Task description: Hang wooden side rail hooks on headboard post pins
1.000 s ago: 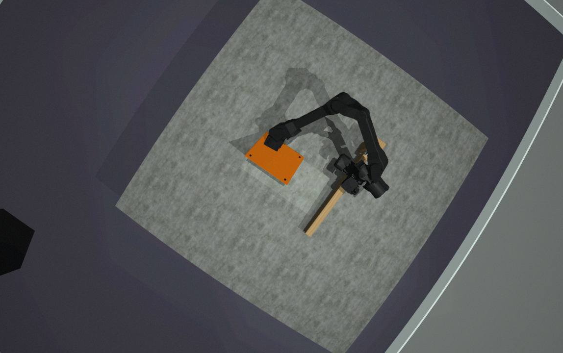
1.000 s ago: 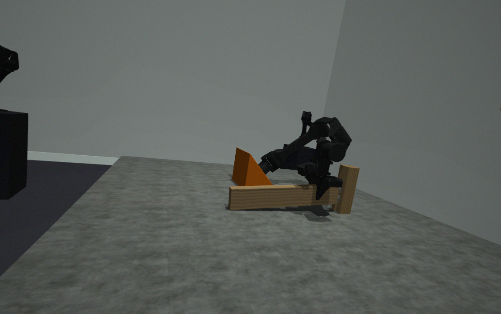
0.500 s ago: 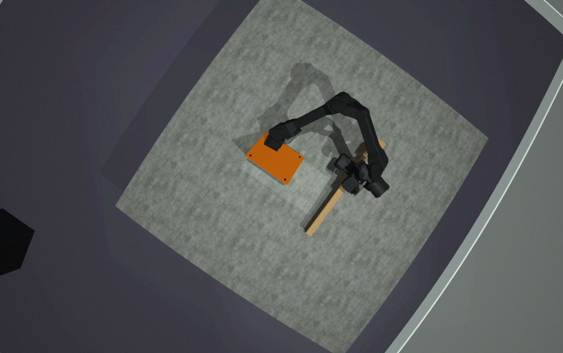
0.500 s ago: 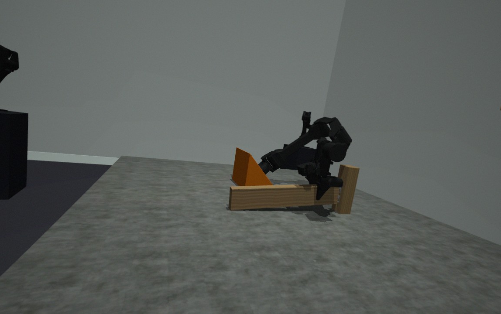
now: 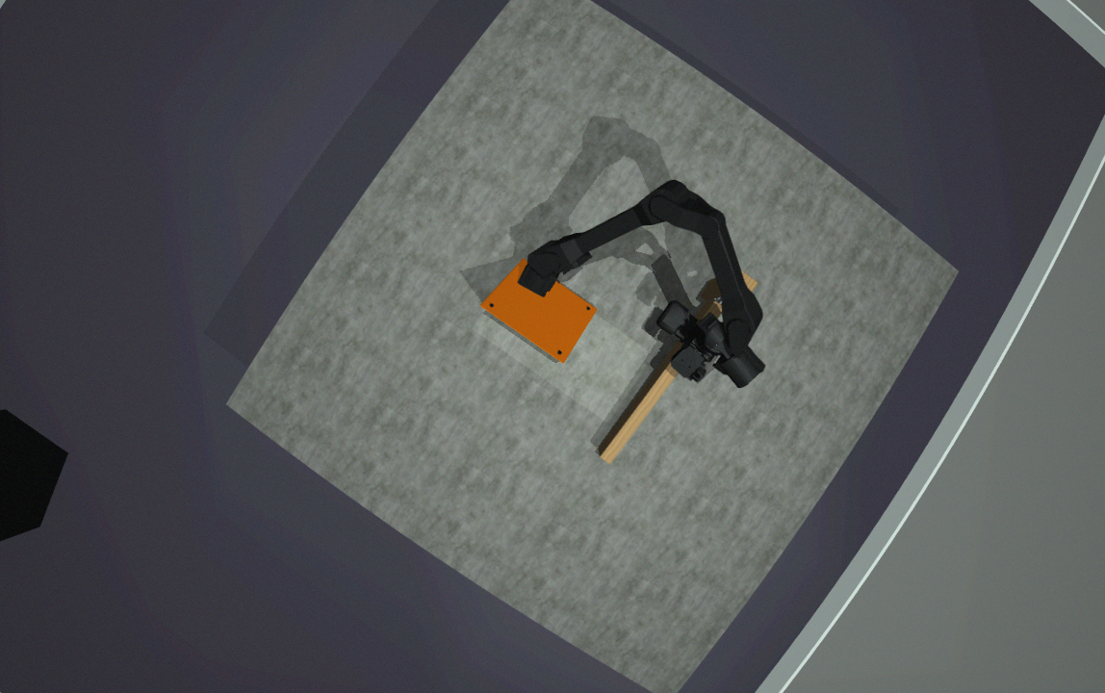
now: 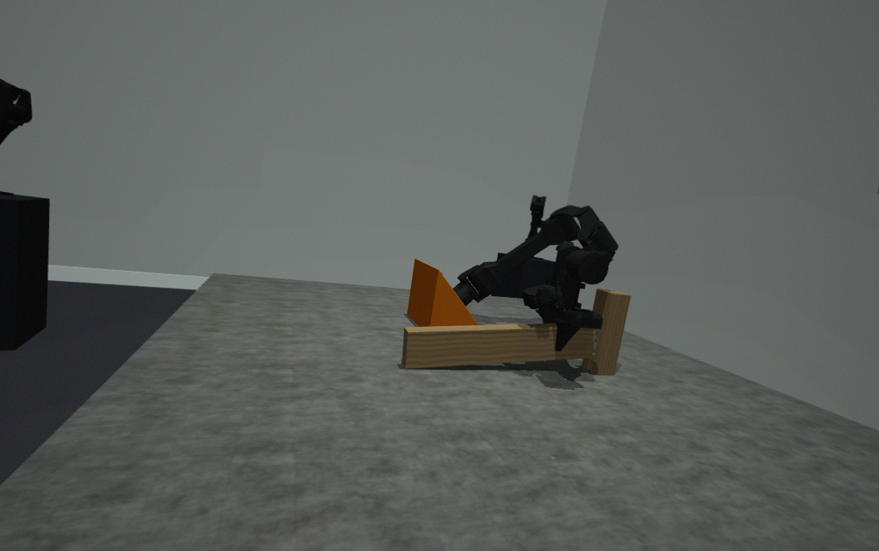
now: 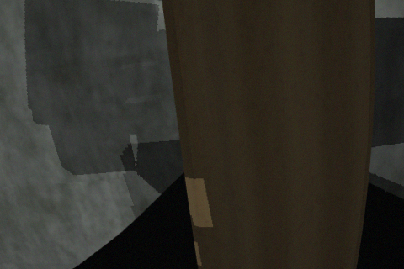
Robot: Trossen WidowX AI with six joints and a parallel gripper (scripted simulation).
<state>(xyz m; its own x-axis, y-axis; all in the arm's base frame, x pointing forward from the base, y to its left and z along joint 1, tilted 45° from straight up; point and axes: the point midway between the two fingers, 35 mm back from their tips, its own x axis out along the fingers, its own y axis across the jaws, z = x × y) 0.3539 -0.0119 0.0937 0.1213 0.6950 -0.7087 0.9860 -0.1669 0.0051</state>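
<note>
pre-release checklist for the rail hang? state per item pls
1. Grip: black parallel-jaw gripper shut on the long wooden side rail, near its post end. Ok.
2. Rail end against the upright wooden headboard post: meets it in the exterior view. Ok.
3. Both hooks seated on the pins: slot, hooks and pins are hidden by the gripper and post. Cannot tell.
4. Far end on the grey table: resting there. Ok.
5. Rail lined up with the post from the top view: arm covers the joint. Cannot tell.
6. Retreat path: orange wedge base stands apart from the rail. Ok.
</note>
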